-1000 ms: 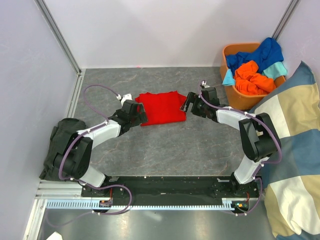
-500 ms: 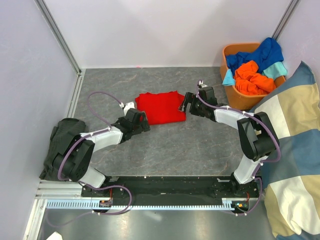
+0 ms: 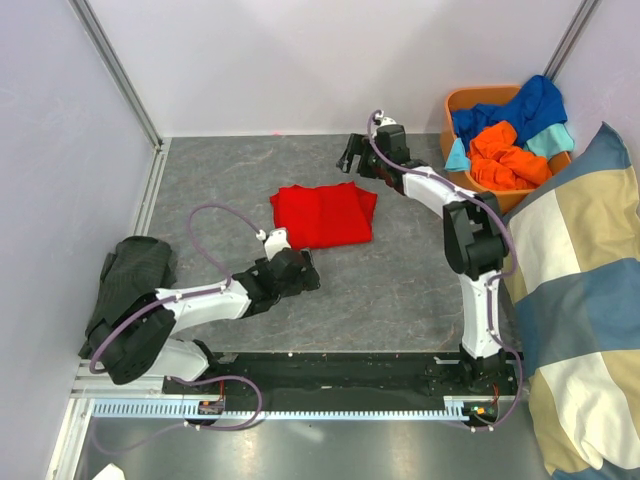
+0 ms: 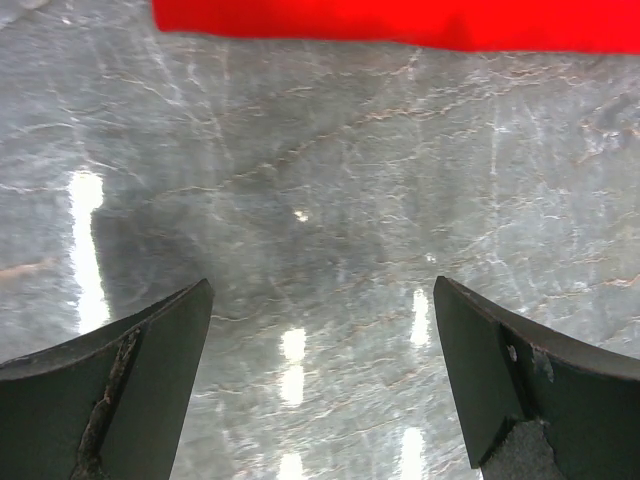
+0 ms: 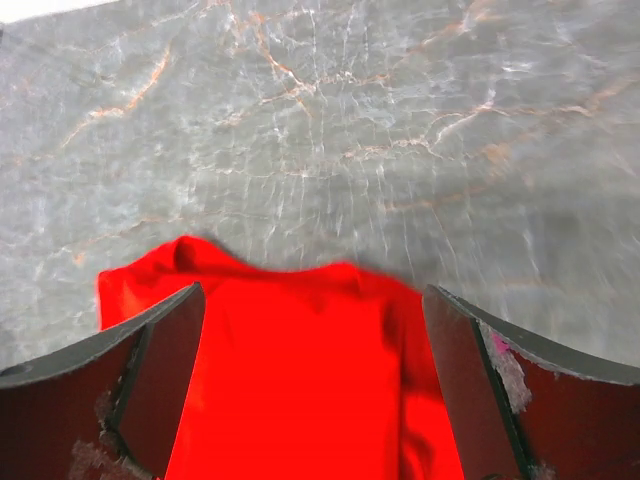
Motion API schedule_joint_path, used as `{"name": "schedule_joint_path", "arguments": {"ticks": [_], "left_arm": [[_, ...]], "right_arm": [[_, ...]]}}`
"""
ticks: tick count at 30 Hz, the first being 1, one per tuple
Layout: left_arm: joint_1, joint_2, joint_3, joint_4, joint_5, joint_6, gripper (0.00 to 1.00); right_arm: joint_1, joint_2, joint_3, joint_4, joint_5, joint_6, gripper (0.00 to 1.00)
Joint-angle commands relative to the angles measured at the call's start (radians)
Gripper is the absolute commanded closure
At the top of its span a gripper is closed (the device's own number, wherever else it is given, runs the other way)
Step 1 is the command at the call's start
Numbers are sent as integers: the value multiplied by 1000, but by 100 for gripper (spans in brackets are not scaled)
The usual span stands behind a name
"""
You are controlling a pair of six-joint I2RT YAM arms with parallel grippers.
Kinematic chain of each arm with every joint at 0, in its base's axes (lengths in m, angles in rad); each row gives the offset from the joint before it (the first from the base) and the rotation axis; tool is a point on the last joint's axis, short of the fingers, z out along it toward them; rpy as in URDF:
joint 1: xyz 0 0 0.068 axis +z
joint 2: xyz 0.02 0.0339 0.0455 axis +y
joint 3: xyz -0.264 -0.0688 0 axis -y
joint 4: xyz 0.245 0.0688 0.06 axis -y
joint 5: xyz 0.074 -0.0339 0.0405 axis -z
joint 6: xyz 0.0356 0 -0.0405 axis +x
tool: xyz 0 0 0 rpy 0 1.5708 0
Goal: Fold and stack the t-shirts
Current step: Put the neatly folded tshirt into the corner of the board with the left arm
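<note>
I see a grey marbled surface (image 3: 400, 290), pale veins, glare spots in L wrist view. Directly on it: 1 red t-shirt (image 3: 322, 217), folded flat, mid-surface; orange basket (image 3: 478, 203), far R corner; dark cloth bundle (image 3: 130, 285), L edge, near side.

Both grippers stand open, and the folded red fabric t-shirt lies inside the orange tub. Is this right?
Not inside the orange tub: the folded red fabric t-shirt lies on the grey marbled table, as the top external view shows. Both the left gripper and right gripper do stand open.
</note>
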Motion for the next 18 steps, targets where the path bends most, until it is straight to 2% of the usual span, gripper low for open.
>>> {"name": "schedule_joint_path", "arguments": {"ticks": [1,6,11,18], "left_arm": [[-29,70,-2,-30,-19,-113,0],[-28,177,63,64,-65,-77,0],[-28,257,120,136,-57,-57,0],[-8,363,189,148,-93,-36,0]], "right_arm": [[2,162,137,-54,-67,-29,2],[0,262,195,-51,-119,-43,2],[-1,270,180,-51,-141,-46,2],[0,163,-1,-34,-160,-57,2]]}}
